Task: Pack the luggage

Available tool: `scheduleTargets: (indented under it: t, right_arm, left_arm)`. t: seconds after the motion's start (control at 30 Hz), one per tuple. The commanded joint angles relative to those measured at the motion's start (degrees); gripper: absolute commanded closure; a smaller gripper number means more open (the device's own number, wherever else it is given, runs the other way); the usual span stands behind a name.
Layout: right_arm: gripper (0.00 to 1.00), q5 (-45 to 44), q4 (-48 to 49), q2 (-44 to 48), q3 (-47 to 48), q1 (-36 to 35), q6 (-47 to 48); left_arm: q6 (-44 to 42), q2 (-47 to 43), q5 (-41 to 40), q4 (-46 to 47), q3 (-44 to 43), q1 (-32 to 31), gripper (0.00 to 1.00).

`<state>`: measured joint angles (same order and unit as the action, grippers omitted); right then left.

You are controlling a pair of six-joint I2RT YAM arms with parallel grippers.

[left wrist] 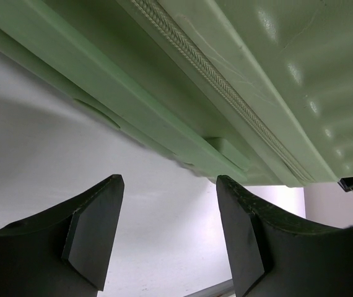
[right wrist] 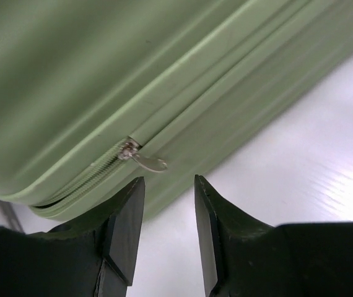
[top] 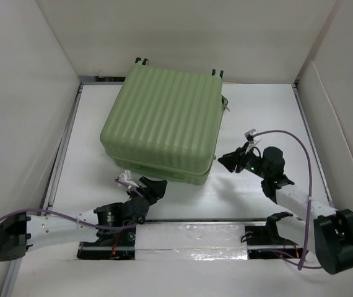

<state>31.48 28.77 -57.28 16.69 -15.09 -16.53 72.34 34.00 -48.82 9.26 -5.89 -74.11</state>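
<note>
The light-green ribbed luggage (top: 164, 124) lies flat and shut on the white table, its black wheels (top: 142, 60) at the far side. My left gripper (top: 158, 185) is open and empty, just short of the luggage's near edge (left wrist: 183, 93). My right gripper (top: 228, 162) is open and empty, close beside the luggage's right side. In the right wrist view a silver zipper pull (right wrist: 145, 161) hangs from the zip seam just beyond my fingertips (right wrist: 133, 198), not touched. The lining is hidden.
White walls enclose the table on the left, back and right. A metal rail (top: 62, 154) runs along the left edge. A foil-taped strip (top: 195, 238) lies between the arm bases. Purple cables (top: 288, 136) loop from both arms.
</note>
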Motion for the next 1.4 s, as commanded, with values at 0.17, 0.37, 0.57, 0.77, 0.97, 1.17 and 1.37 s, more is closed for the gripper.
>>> scheduleTargets:
  t: [0.17, 0.37, 0.57, 0.77, 0.97, 1.17, 1.37]
  right_arm:
    - [0.56, 13.1, 21.2, -9.3, -0.6, 0.2, -1.7]
    - [0.56, 9.6, 16.6, -8.7, 1.7, -0.4, 0.8]
    - [0.61, 11.1, 18.1, -11.9, 3.4, -0.4, 0.0]
    - [0.72, 11.1, 19.4, -13.7, 3.7, -0.9, -0.4]
    - [0.82, 11.8, 22.6, -16.2, 3.8, -0.9, -1.5]
    - [1.00, 9.7, 19.9, -14.0, 3.6, -2.7, -0.8]
    - [1.00, 0.0, 4.9, -5.7, 3.2, -7.7, 1.6]
  left_arm:
    - [-0.6, 3.3, -0.7, 1.5, -4.1, 4.7, 0.41]
    - [-7.1, 6.9, 8.4, 10.2, -3.5, 12.8, 0.43]
    - [-9.5, 8.1, 11.0, 13.2, -3.6, 15.1, 0.45]
    - [-9.8, 10.4, 12.6, 16.8, -2.7, 15.1, 0.55]
    - [-10.0, 12.8, 14.0, 18.6, -3.0, 15.1, 0.61]
    - [-10.3, 16.2, 15.3, 23.0, -2.8, 15.1, 0.61]
    - [-12.0, 19.5, 14.9, 30.7, -3.0, 14.4, 0.64]
